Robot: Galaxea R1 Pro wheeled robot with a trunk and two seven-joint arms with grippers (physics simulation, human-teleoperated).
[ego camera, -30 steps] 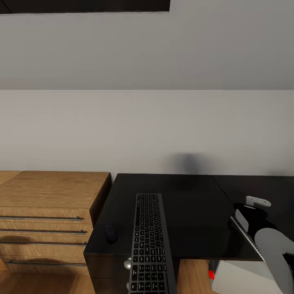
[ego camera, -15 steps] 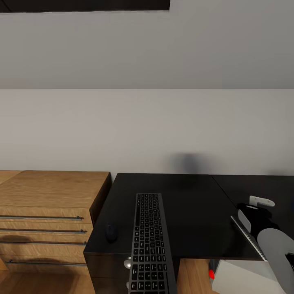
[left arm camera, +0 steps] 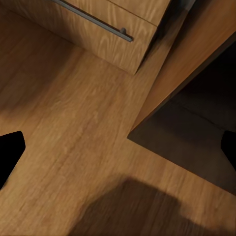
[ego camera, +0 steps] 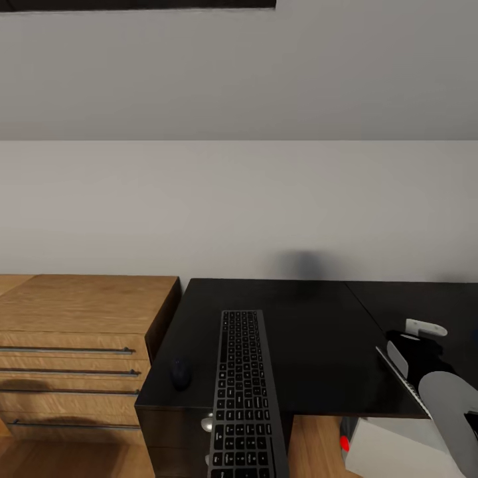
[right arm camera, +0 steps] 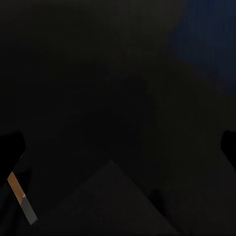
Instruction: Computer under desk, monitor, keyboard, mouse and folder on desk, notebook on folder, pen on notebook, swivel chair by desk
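The black desk (ego camera: 312, 332) stands against the grey wall. The long black keyboard (ego camera: 245, 392) lies lengthwise on it and overhangs the front edge. The small black mouse (ego camera: 180, 375) sits left of the keyboard, near the desk's left corner. Under the desk at the right is the pale computer (ego camera: 398, 455) with its red light. My right gripper (right arm camera: 118, 147) is open low over the dark desk top, its white wrist (ego camera: 423, 327) at the desk's right. A thin pale-edged slab (ego camera: 397, 377) lies beside it; I cannot tell if it is the monitor. My left gripper (left arm camera: 118, 150) hangs open over the floor. Folder, notebook, pen and swivel chair are out of view.
A light wood chest of drawers (ego camera: 79, 338) adjoins the desk's left side; its base and handle (left arm camera: 93, 19) are close to the left gripper. A silver knob (ego camera: 208, 423) marks the desk's drawer unit. Wood floor (left arm camera: 73, 123) lies below. A faint blue patch (right arm camera: 206, 44) is unclear.
The whole picture has slid up a little, so the head camera moved. My right wrist has shifted slightly to the right over the desk. Keyboard and mouse have stayed put.
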